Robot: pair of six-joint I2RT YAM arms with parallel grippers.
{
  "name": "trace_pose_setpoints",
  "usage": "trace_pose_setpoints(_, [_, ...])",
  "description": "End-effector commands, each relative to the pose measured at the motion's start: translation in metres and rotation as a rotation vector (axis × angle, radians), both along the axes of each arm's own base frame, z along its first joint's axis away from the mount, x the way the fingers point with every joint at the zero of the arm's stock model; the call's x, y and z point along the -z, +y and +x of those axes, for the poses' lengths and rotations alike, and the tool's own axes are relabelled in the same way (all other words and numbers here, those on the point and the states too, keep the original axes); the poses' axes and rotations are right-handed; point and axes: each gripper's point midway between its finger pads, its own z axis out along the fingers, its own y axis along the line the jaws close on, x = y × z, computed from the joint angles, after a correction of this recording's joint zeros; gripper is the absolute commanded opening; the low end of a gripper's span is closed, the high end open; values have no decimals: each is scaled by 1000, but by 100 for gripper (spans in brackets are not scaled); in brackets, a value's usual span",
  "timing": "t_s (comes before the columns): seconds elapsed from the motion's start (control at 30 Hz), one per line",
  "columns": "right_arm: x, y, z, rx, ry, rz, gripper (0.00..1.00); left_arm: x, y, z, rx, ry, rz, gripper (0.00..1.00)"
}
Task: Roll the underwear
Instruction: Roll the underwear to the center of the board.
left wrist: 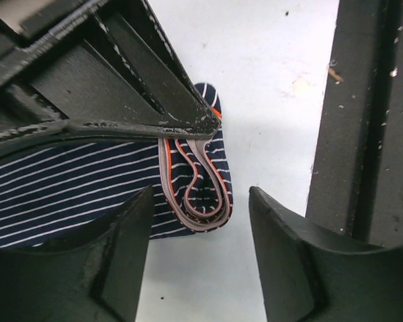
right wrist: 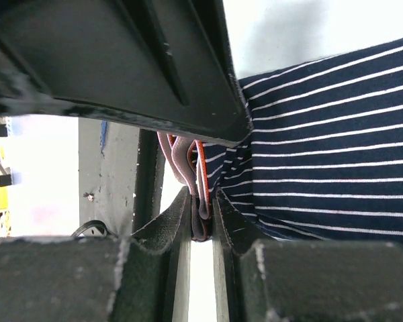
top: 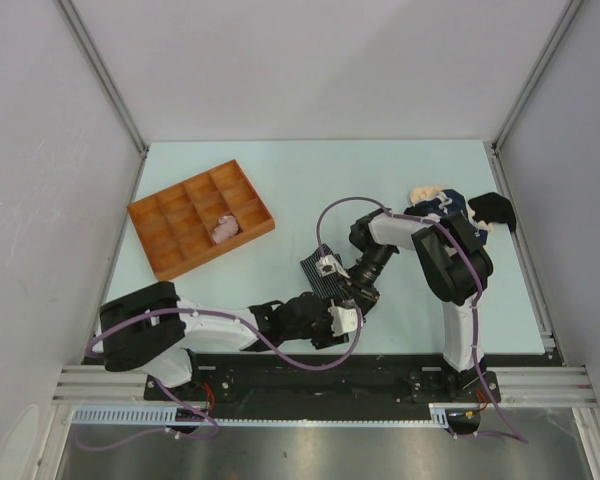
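Navy underwear with thin white stripes (left wrist: 74, 191) fills much of both wrist views, but I never get the whole garment. From above, the two arms' heads crowd over it near the middle of the pale green surface (top: 280, 180), and only a small dark striped patch shows. Its pale pinkish waistband with an orange edge (left wrist: 208, 216) is folded into several layers at one end. My right pincer (right wrist: 201, 199) is clamped down to a thin slit on those layers. Its black finger cuts across the left wrist view and hides part of the fold. My left pincer (left wrist: 200, 201) stands wide, one finger on each side of the folded end. The finger on the left of that view overlaps the cloth and the other has bare surface between it and the fold, so it grips nothing. At far right, a heap of cream, navy and black garments (top: 442, 200) is half covered by the right arm's elbow. Off to the left sits an orange compartmented tray (top: 175, 215) with a pale pink roll of cloth (top: 223, 229) in one compartment. The left arm lies low, stretched rightwards. The right arm reaches forward, then doubles back leftwards to meet it.
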Motion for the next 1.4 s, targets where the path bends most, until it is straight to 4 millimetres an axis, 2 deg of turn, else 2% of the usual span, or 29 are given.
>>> trace_pose_setpoints(0.0, [-4, 7, 8, 8, -15, 29, 6, -11, -15, 7, -11, -18, -26, 61])
trace_pose_setpoints(0.1, [-5, 8, 8, 13, -13, 36, 6, -7, -19, 2, 11, 13, -12, 44])
trace_pose_setpoints(0.13, [-5, 8, 8, 13, -15, 39, 7, -7, -20, 1, 16, 19, -10, 27])
trace_pose_setpoints(0.23, [-9, 9, 9, 21, -18, 50, 10, -4, -21, -1, 8, 68, 13, 6])
trace_pose_setpoints(0.27, [-10, 10, 10, 26, -20, 54, 12, -9, -25, 2, -9, 99, 0, 1])
trace_pose_setpoints(0.3, [-13, 11, 13, 37, -26, 64, 13, -1, -21, -3, -4, 146, 35, 0])
trace_pose_setpoints(0.37, [-20, 12, 17, 59, -45, 76, 18, 0, -19, -3, -21, 207, 33, 0])
trace_pose_setpoints(0.5, [-38, 9, 38, 136, -112, 119, 27, 5, -9, -4, -63, 336, 15, 0])
trace_pose_setpoints(0.57, [-51, 1, 55, 205, -148, 140, 35, 5, -4, -1, -98, 415, -14, 0])
trace_pose_setpoints(0.63, [-60, -9, 73, 268, -186, 162, 38, 6, -1, -3, -104, 496, -38, 0])
trace_pose_setpoints(0.73, [-72, -23, 89, 326, -234, 178, 39, 10, 5, 8, -149, 579, -58, 0])
trace_pose_setpoints(0.8, [-83, -29, 90, 317, -282, 213, 39, 11, 9, 16, -170, 633, -74, 0])
trace_pose_setpoints(0.87, [-93, -35, 81, 288, -299, 248, 38, 14, 14, 27, -215, 701, -94, 0])
trace_pose_setpoints(0.93, [-105, -35, 70, 162, -413, 364, 36, 18, 21, 38, -263, 739, -102, 0])
trace_pose_setpoints(0.97, [-103, -37, 47, 119, -377, 394, 36, 22, 22, 41, -278, 760, -83, 0])
trace_pose_setpoints(1.0, [-108, -37, 42, 2, -510, 491, 37, 26, 24, 44, -293, 771, -71, 0])
trace_pose_setpoints(1.07, [-100, -31, 26, -111, -584, 550, 47, 27, 25, 54, -318, 795, -72, 1])
trace_pose_setpoints(1.1, [-89, -29, 14, -149, -587, 554, 50, 33, 27, 56, -331, 815, -58, 0])
trace_pose_setpoints(1.13, [-90, -26, 10, -164, -620, 544, 52, 35, 29, 61, -349, 825, -57, 0])
trace_pose_setpoints(1.17, [-81, -19, 24, -209, -724, 532, 53, 34, 26, 64, -349, 833, -55, 0])
trace_pose_setpoints(1.2, [-67, -12, 7, -264, -719, 526, 54, 39, 27, 65, -358, 841, -44, 1])
trace_pose_setpoints(1.23, [-69, -9, 6, -258, -757, 507, 56, 40, 27, 67, -363, 845, -41, 0])
trace_pose_setpoints(1.27, [-64, 0, 19, -290, -858, 500, 57, 39, 25, 70, -365, 848, -38, 0])
trace_pose_setpoints(1.33, [-52, 10, 9, -338, -891, 487, 59, 43, 25, 70, -367, 857, -29, 0])
trace_pose_setpoints(1.37, [-49, 15, 18, -339, -950, 464, 60, 42, 24, 71, -367, 857, -31, 1])
